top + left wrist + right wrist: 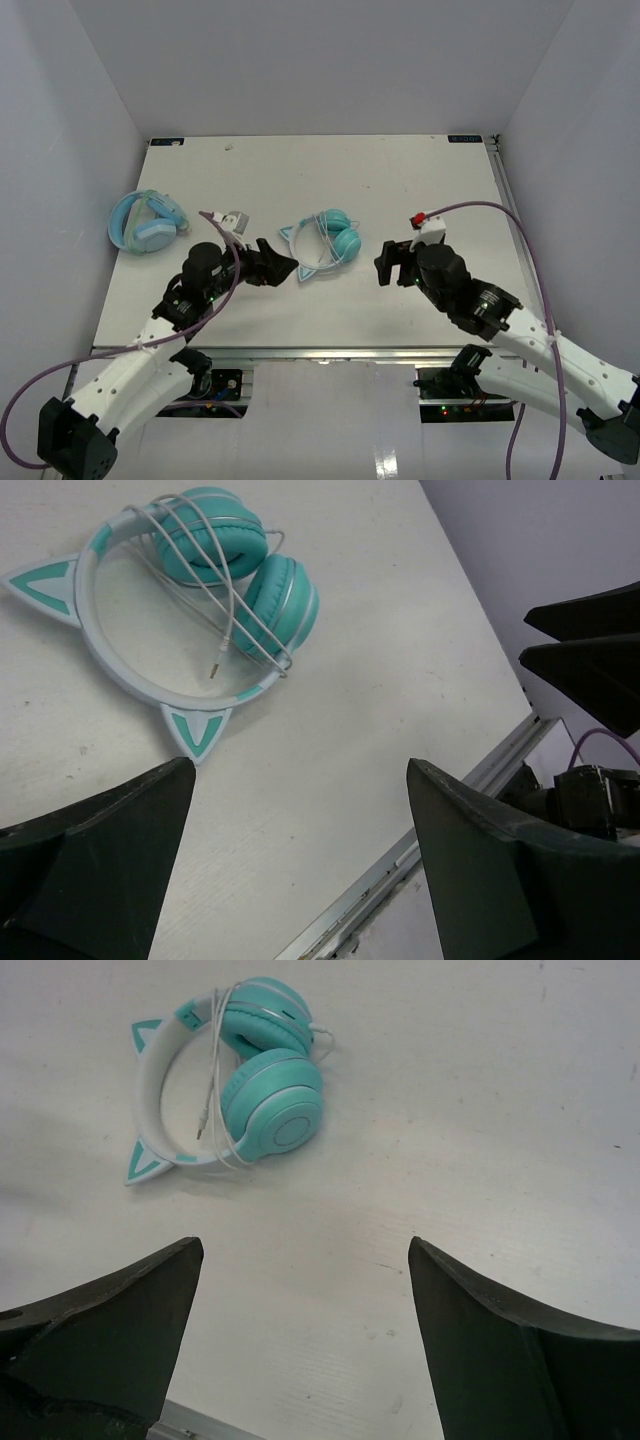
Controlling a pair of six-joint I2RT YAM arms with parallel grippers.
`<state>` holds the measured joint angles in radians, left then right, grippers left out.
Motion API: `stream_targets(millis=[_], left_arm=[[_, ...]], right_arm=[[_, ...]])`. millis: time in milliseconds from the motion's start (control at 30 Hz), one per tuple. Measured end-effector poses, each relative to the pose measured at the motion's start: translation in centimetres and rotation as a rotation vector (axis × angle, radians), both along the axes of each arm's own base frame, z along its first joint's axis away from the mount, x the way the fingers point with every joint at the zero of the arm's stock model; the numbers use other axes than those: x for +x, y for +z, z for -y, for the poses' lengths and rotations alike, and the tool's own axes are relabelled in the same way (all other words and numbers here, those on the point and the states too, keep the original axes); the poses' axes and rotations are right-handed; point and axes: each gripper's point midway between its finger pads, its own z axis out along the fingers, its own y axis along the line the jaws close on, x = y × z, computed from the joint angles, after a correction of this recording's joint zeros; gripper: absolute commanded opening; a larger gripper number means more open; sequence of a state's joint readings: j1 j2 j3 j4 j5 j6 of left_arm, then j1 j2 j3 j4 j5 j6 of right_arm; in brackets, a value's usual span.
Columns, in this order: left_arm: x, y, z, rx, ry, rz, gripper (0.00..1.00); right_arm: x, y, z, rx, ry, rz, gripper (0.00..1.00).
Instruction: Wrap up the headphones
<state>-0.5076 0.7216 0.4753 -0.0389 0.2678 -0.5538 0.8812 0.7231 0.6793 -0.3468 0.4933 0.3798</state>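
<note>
The teal cat-ear headphones (325, 243) lie flat in the middle of the table, ear cups folded together. Their thin white cable is looped around the cups and headband, and the plug (215, 666) rests inside the band's arc. My left gripper (285, 266) hovers just left of them, open and holding nothing. In the left wrist view the headphones (215, 580) sit well beyond the spread left gripper (300, 770). My right gripper (390, 263) stands a little to their right, also open and empty. The right wrist view has the headphones (250, 1090) far ahead of the right gripper (305, 1245).
Bulkier light-blue headphones (148, 222) lie at the table's left edge. The table's metal front rail (440, 810) runs under both arms. Grey walls enclose the table on three sides.
</note>
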Motion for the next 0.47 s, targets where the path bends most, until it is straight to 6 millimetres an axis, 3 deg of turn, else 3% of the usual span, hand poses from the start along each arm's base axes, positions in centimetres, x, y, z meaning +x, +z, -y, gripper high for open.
stream_targets(millis=[233, 467], left_arm=[[-1.5, 1.5, 0.2, -0.073, -0.045, 0.094, 0.98], [-1.3, 2.2, 0.4, -0.09, -0.05, 0.122, 0.98]], right_arm=[[-1.2, -0.5, 2.8, 0.053, -0.056, 0.057, 0.9], [-1.4, -0.1, 3.4, 0.072, -0.068, 0.083, 0.9]])
